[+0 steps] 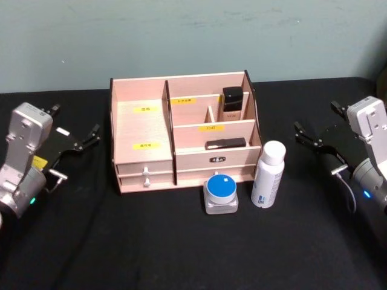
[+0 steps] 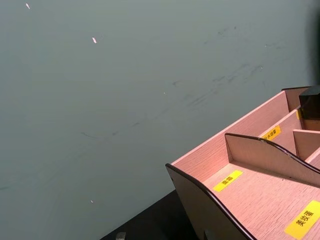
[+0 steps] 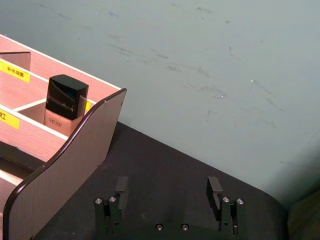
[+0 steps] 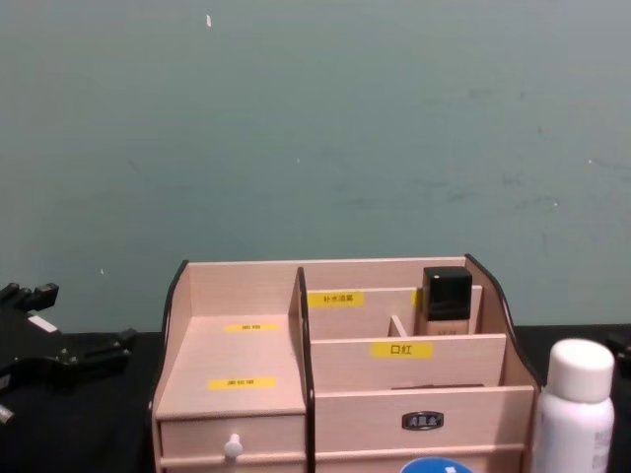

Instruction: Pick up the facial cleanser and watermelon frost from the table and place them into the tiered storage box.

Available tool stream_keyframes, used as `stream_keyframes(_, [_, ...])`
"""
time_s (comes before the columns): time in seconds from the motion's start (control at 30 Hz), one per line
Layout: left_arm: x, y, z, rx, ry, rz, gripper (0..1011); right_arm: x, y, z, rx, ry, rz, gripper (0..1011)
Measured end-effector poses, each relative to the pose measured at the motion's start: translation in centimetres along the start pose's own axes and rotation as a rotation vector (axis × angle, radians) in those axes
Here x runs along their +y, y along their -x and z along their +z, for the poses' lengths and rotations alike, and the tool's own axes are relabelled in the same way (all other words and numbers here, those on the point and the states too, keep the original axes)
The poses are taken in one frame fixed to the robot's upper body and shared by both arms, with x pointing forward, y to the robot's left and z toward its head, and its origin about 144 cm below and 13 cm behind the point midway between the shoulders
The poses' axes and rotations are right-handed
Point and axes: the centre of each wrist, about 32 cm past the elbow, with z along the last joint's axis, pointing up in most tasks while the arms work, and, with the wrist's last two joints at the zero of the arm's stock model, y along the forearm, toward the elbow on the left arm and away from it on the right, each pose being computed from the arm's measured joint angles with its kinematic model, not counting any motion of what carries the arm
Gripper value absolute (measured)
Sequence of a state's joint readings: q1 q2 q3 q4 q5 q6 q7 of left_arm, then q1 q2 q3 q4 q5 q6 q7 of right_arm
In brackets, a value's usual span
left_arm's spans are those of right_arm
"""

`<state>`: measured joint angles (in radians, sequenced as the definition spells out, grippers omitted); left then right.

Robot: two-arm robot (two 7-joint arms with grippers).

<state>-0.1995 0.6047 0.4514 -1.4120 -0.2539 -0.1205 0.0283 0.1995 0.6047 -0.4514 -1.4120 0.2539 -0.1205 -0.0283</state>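
Observation:
The facial cleanser (image 1: pixel 268 175), a tall white bottle, stands upright on the black table just right of the tiered storage box (image 1: pixel 140 124); it also shows in the chest view (image 4: pixel 574 414). The watermelon frost (image 1: pixel 221 193), a squat clear jar with a blue lid, sits in front of the box's right drawers, its lid edge (image 4: pixel 439 465) at the chest view's bottom. My left gripper (image 1: pixel 91 136) hovers open left of the box, empty. My right gripper (image 1: pixel 305 136) hovers open to the right of the bottle, its empty fingers (image 3: pixel 214 186) spread.
The wooden box (image 3: pixel 75 165) holds a beige bottle with a black cap (image 1: pixel 232 103) in a rear right compartment and a dark slim item (image 1: pixel 225 143) in the front right tier. Its left stepped tier (image 2: pixel 260 200) is bare. A teal wall stands behind the table.

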Motion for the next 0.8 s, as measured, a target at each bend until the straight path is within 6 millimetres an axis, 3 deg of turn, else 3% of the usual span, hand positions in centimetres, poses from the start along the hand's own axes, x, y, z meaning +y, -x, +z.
stream_keyframes(0.6, [0.0,0.0,0.0,0.000,0.000,0.000,1010,0.0,-0.3,0.0,0.020,-0.002,-0.008,1002])
stream_keyframes(0.8, [0.0,0.0,0.0,0.000,0.000,0.000,1009,-1.1,-1.1,0.9,0.046,-0.041,0.008,1002])
